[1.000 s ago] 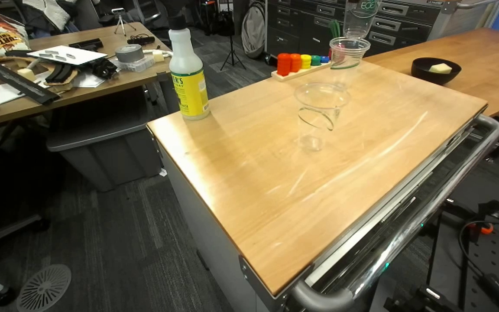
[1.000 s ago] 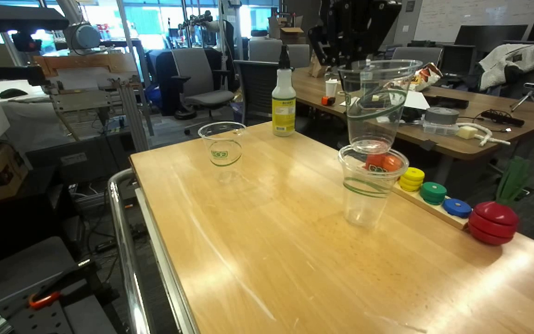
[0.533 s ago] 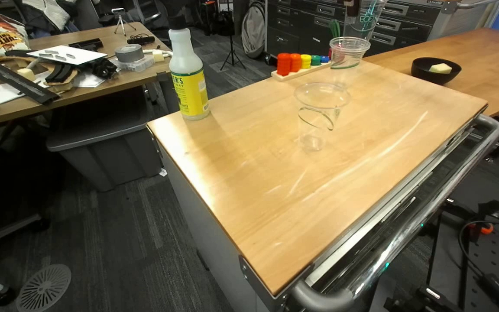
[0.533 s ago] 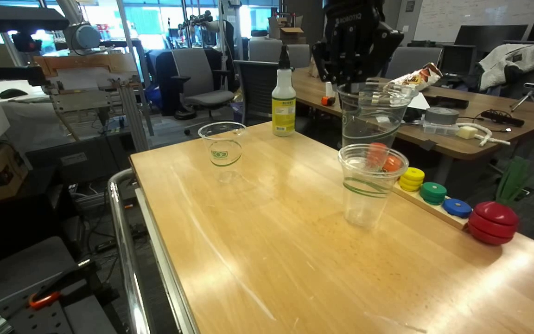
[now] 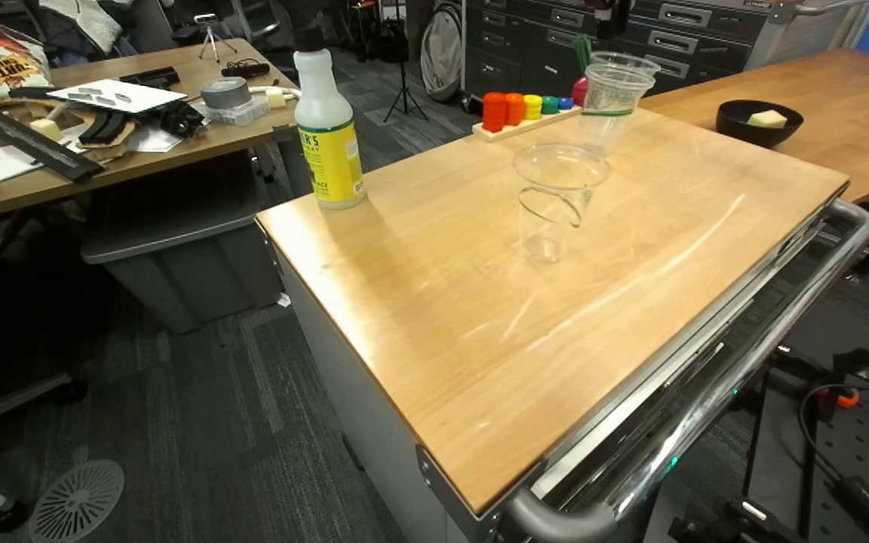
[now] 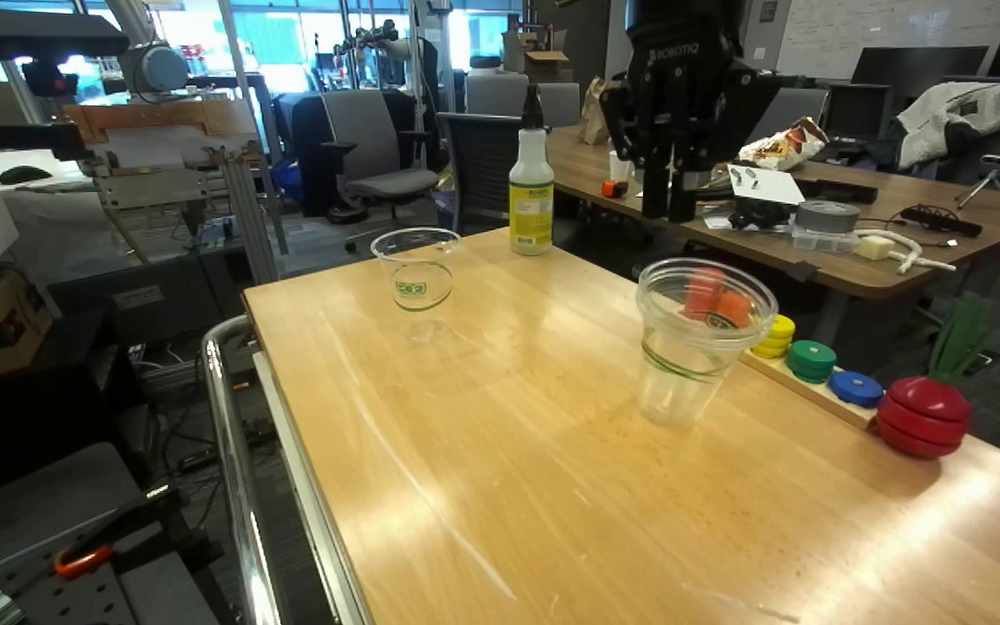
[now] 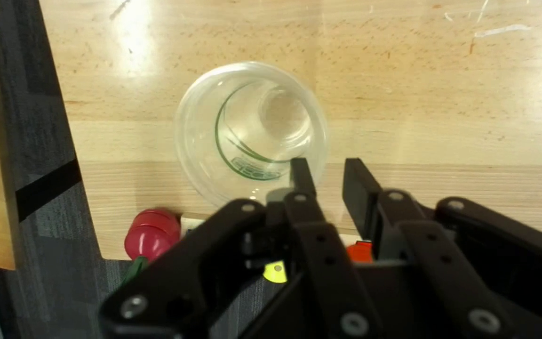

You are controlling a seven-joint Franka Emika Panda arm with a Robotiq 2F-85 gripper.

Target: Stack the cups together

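Observation:
Two clear cups stand one inside the other near the table's far edge. This nested pair shows in both exterior views (image 5: 606, 113) (image 6: 682, 382), its rims close together and slightly offset. The wrist view looks down into it (image 7: 252, 136). A single clear cup stands upright and apart, in both exterior views (image 5: 555, 196) (image 6: 417, 282). My gripper (image 6: 669, 213) is above the nested pair, apart from it, with a narrow gap between its fingers. In the wrist view the fingertips (image 7: 326, 167) are apart with nothing between them. The gripper's tip shows at the top edge in an exterior view (image 5: 612, 21).
A yellow-green bottle (image 5: 331, 151) stands at a table corner. A rainbow-coloured peg toy (image 6: 812, 360) and a red toy with green leaves (image 6: 925, 417) lie beside the nested cups at the table edge. A black bowl (image 5: 759, 124) sits on the adjoining table. A metal rail (image 6: 235, 460) runs along one side.
The held cup came down into the standing cup and was let go. The gripper, shut on its rim before, is now open above the pair. The lower cup shifted slightly.

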